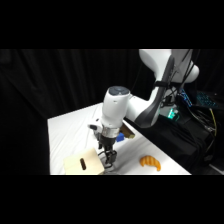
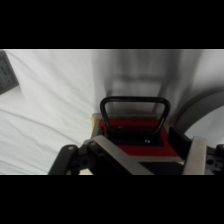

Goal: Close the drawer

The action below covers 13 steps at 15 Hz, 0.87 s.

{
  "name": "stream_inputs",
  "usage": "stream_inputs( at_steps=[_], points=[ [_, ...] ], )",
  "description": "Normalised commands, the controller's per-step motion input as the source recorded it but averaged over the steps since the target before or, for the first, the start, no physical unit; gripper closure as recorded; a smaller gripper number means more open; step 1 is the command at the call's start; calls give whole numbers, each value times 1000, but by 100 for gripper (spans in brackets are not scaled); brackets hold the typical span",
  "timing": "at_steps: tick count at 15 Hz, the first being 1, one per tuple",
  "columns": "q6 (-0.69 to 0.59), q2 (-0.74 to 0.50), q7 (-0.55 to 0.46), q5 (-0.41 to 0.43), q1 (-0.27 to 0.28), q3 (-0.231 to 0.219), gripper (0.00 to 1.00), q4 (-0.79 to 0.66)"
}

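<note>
Pincer (image 1: pixel 108 161): down at the drawer front; whether wide or narrow, cannot tell.
Drawer (image 2: pixel 134 136): small, red-fronted, dark wire loop handle, in the cream box (image 1: pixel 82 164) at the white worktop's (image 1: pixel 70 130) near edge.
Croissant (image 1: pixel 150 162): golden, right of the box.

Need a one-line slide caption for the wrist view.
Wrist view: gripper right at the red drawer front, dark wire loop handle standing just beyond it over the white table.

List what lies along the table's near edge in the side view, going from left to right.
Cream box with its dark slot → the arm's tool coming down at the box's right end → croissant-shaped pastry.
</note>
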Motion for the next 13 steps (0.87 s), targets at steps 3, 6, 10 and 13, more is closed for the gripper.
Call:
stream_inputs(
  at_steps=[3,6,10,13],
  points=[
    [-820,-655,-144,-135,-249,259,0,-89],
    [-777,-488,-287,68,-384,354,0,94],
    [-616,-272,-268,171,-320,255,0,204],
    [-442,-156,-168,129,-214,167,0,190]
  ],
)
